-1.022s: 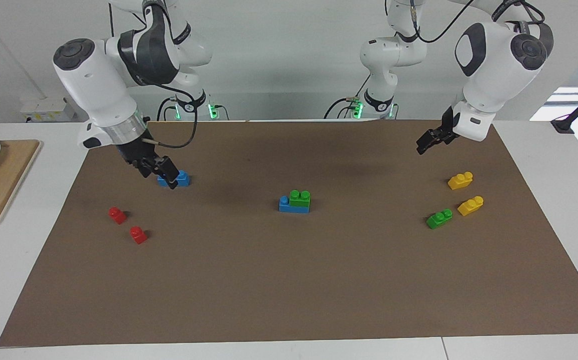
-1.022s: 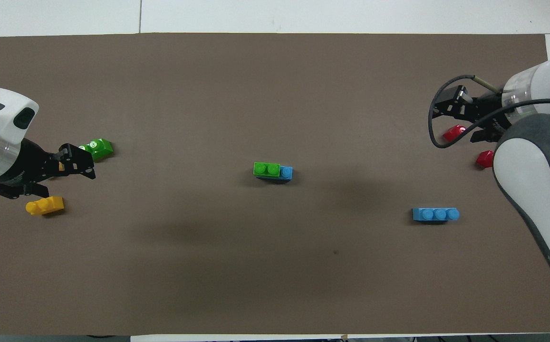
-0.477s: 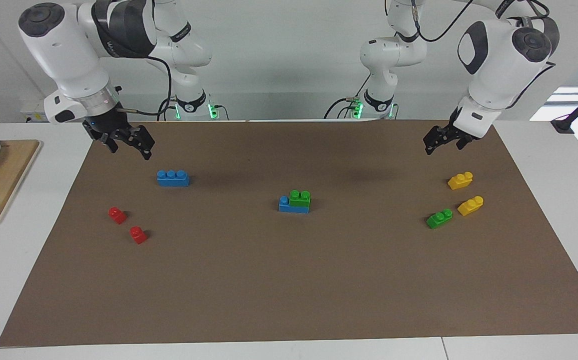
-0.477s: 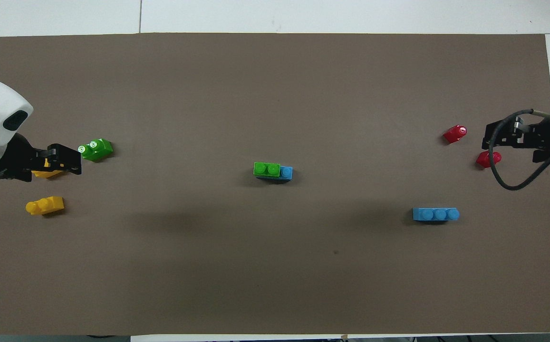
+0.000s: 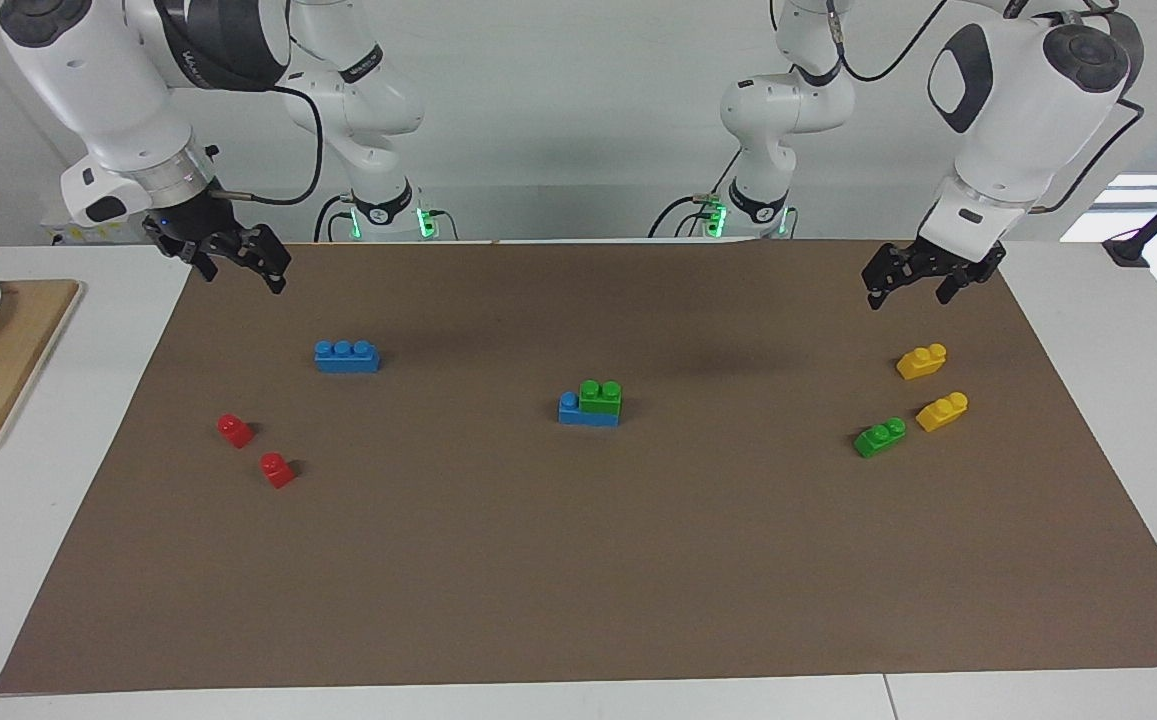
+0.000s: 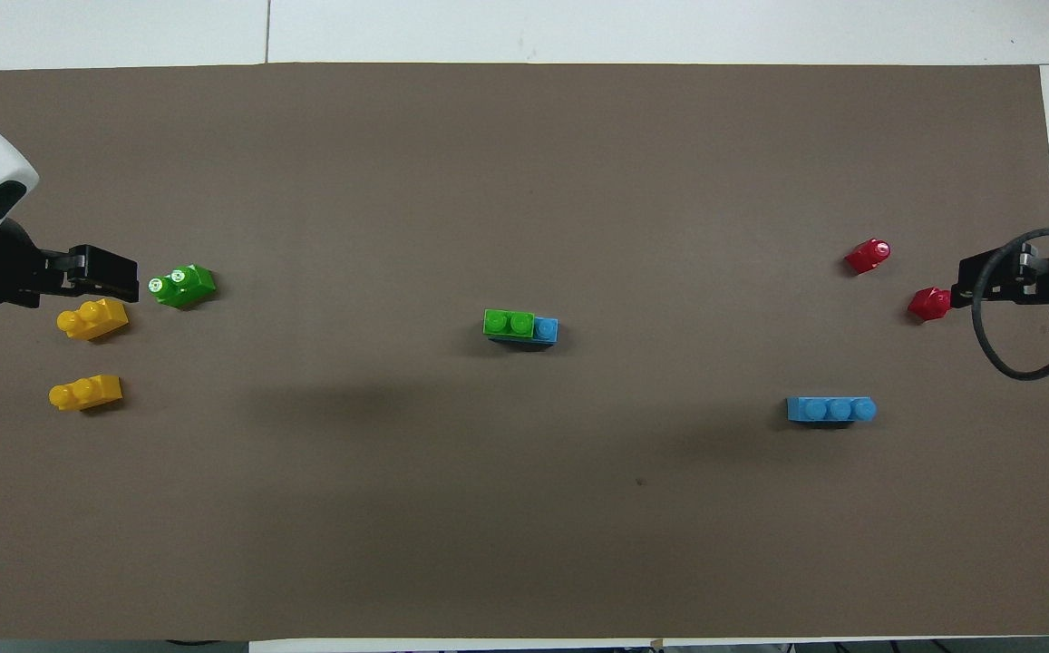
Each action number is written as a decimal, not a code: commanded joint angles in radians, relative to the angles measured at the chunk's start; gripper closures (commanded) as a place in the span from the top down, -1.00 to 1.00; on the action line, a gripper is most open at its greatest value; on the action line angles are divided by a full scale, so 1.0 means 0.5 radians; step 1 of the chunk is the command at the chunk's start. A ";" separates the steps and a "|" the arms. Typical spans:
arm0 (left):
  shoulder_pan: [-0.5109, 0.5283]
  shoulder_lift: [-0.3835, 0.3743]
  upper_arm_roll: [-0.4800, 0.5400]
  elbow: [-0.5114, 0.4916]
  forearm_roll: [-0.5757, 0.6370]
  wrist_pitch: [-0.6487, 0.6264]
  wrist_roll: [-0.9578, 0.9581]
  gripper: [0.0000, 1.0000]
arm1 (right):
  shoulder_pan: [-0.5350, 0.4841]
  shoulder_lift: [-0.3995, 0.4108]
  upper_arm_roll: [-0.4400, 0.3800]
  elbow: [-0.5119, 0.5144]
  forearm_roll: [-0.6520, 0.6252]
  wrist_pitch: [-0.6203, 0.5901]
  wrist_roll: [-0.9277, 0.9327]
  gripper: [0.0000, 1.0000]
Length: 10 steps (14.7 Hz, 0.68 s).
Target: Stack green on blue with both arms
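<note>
We see left gripper (image 5: pixel 923 280) raised over mat at its own end, jaws spread, holding nothing. Right gripper (image 5: pixel 233 262) same at its end: spread, empty. Below left jaws: yellow brick (image 5: pixel 921 361), then second yellow (image 5: pixel 942 411) beside loose green brick (image 5: pixel 879 437). Below right jaws: lone blue brick (image 5: pixel 347 356), then two red bricks (image 5: pixel 235 430), both close to mat's side edge. Mid-mat, well apart from both jaws: stacked green (image 5: pixel 600 396) on blue (image 5: pixel 586 412), one stud uncovered. Wide bare mat around stack and past it.

No readable text, labels or numbers anywhere
</note>
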 commanded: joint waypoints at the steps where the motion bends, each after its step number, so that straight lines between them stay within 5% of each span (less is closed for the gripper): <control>1: -0.014 0.069 0.000 0.103 0.025 -0.055 0.029 1.00 | -0.030 -0.008 0.022 0.078 -0.049 -0.098 -0.049 1.00; 10: -0.036 0.102 -0.009 0.113 -0.034 -0.006 0.026 1.00 | -0.048 -0.023 0.022 0.106 -0.055 -0.129 -0.071 1.00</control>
